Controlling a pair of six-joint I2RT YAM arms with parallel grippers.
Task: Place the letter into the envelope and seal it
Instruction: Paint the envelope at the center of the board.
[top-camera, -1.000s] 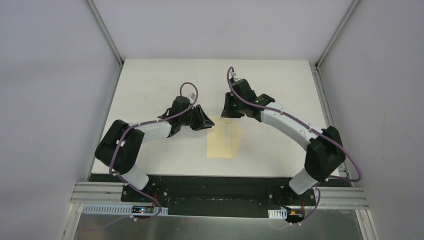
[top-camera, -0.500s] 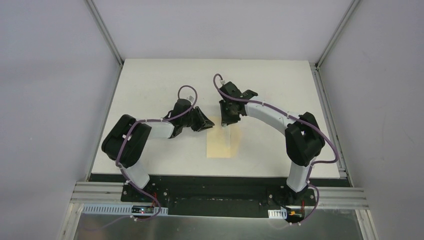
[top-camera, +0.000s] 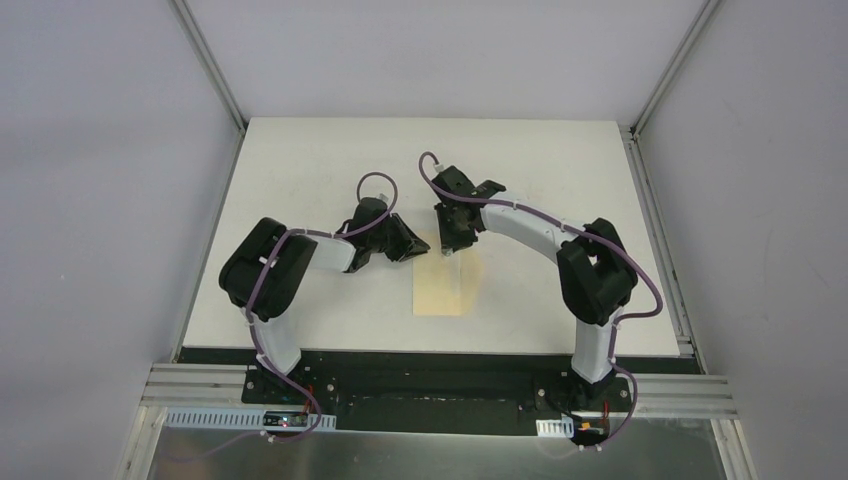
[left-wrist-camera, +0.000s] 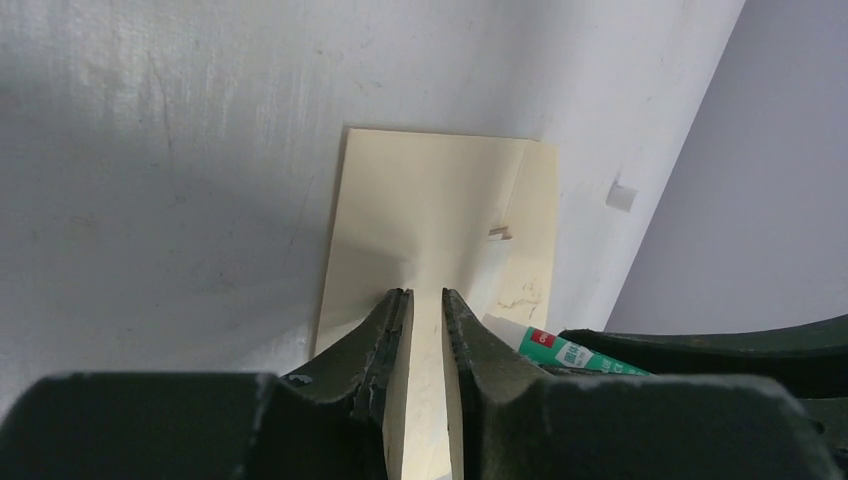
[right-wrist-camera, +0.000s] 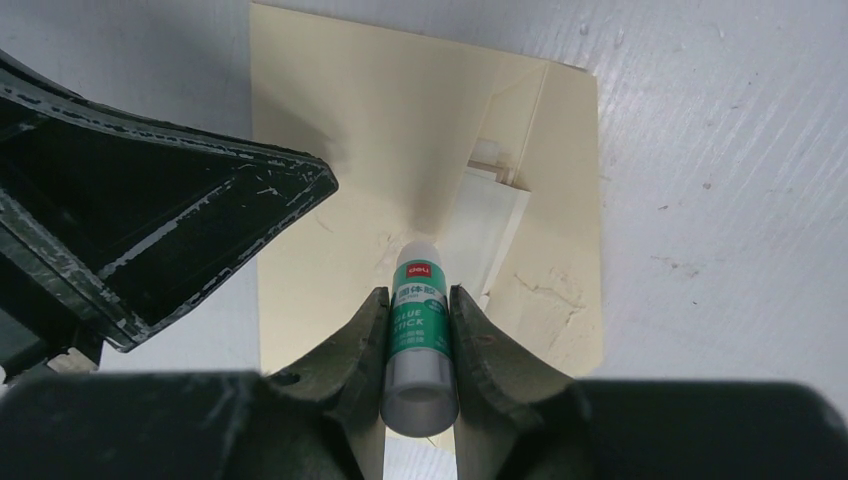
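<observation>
**Figure. Gluing stage of the envelope task.** The envelope (top-camera: 440, 295) is seen lying on the white table (top-camera: 320, 160) at the centre of the overhead frame, with both grippers gathered over its upper edge.

The right gripper (right-wrist-camera: 420, 295) is closed on a white-and-green glue stick (right-wrist-camera: 420, 345). The stick is held lengthwise between the fingers, and its tip is pointed at the cream paper in the middle of the right wrist frame.

The left gripper (left-wrist-camera: 427, 295) is shown with its fingers drawn narrow and cream paper filling the slit between them. Whether that paper is pinched cannot be told.

The letter is visible as a white sheet and is judged to be inside the envelope. The paler strip just right of the stick's tip is this sheet.

The step in hand is taken to be glue application before closure.
- **Stroke:** the tip is best drawn in light, even strokes along the sealing edge only, so that no glue reaches the pocket mouth or the table.
- **Steadying:** the paper should be held down by the left fingers so that it is not dragged along by the stick.
- **Pressure:** force should be kept low, since thin paper buckles easily. A wrinkled patch can be seen at the lower right of the right wrist frame.
- **Closing:** the flap should then be pressed down squarely from fold to point.
</observation>
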